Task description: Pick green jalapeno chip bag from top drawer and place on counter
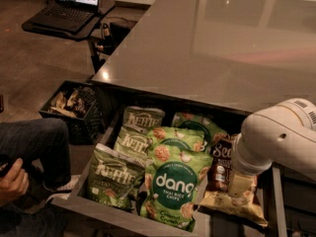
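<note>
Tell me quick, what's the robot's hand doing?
Gripper: low at the right side of the top drawer, over snack bags; open or shut cannot be told.

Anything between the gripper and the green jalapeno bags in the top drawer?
Yes. The gripper sits low at the right of the top drawer; the dang bag lies between it and the green Kettle bags on the left.

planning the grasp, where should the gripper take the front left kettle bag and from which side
Probably its upper crimped seam, from above. The front-left Kettle bag lies face up in the top drawer, lower end by the front wall, the dang bag crowding its right side, so that seam is freest. The gripper hangs over the drawer's right end.
</note>
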